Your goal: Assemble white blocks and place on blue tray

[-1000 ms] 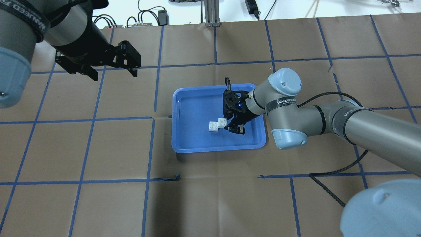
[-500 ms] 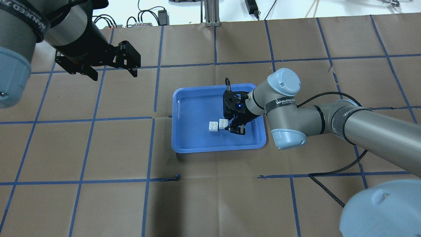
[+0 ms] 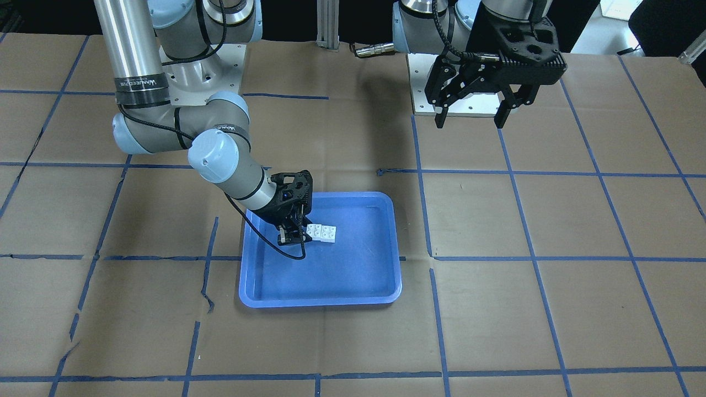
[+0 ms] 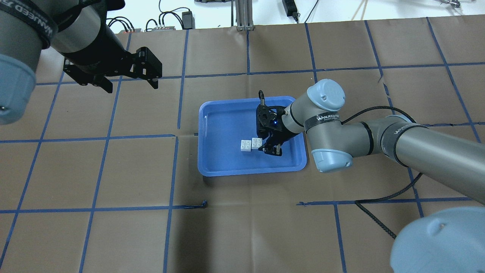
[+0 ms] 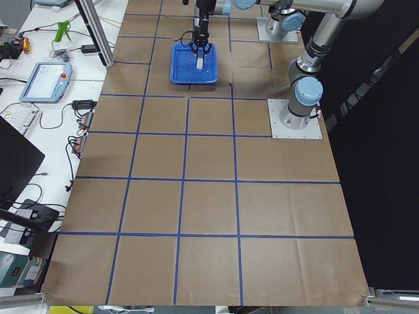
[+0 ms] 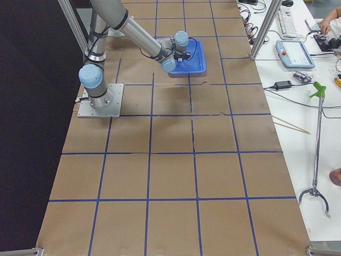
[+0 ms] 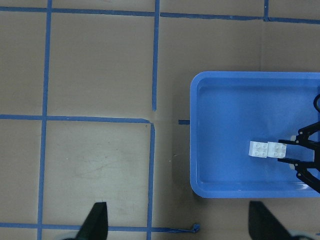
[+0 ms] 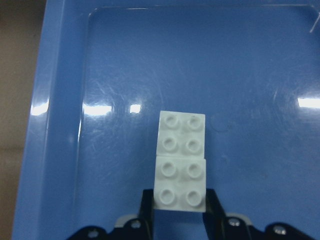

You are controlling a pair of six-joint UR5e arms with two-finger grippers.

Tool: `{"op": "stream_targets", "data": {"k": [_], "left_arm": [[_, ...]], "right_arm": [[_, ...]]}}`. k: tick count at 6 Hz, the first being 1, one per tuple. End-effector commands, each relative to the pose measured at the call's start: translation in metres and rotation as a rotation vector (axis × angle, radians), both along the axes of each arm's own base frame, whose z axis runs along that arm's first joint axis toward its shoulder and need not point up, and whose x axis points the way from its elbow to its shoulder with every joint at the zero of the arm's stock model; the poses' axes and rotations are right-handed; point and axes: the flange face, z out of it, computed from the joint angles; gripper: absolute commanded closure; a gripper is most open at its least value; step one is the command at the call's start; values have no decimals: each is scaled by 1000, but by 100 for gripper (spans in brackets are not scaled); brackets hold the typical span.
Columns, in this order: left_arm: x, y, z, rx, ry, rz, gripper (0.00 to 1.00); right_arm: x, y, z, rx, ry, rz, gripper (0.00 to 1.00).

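Observation:
The blue tray (image 4: 227, 167) lies mid-table, also in the front view (image 3: 358, 275) and both wrist views (image 7: 220, 90) (image 8: 55, 125). Two white blocks lie on its floor side by side, edges touching, studs up. My right gripper (image 4: 266, 147) (image 3: 292, 238) (image 8: 180, 205) is low in the tray, shut on the nearer white block (image 8: 180, 184) (image 4: 257, 142). The other white block (image 8: 182, 135) (image 4: 246, 145) lies free beyond it. My left gripper (image 4: 132, 86) (image 3: 469, 121) (image 7: 180, 225) is open and empty, high over the table, left of the tray.
Brown paper with a blue tape grid (image 4: 113, 170) covers the table. Cables and power bricks (image 4: 178, 19) lie along the far edge. The right arm's cable (image 4: 382, 212) loops over the table by its elbow. A pendant and tools (image 6: 295, 53) sit on a side bench.
My right gripper has shifted slightly with its white block, bringing it closer against the other block. The left arm has not moved.

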Motion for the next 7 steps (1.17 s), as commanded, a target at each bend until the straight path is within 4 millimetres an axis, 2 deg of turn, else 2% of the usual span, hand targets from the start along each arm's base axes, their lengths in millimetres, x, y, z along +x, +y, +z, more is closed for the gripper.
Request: {"op": "stream_targets", "data": {"k": [1,2,5,6,7], "left_arm": [[1,0,0,-1,0,2,1],[1,0,0,-1,0,2,1],[1,0,1,-1,0,2,1],[0,0,0,1,0,0,1],[1,0,0,1,-2,2,1]], "right_arm": [[1,0,-3,4,1,2,73],[1,0,-3,5,0,1,67],[1,0,-3,10,-4,-10,36],[1,0,-3,10,-4,-10,34],[1,0,-2,14,-3,-16,15]]}}
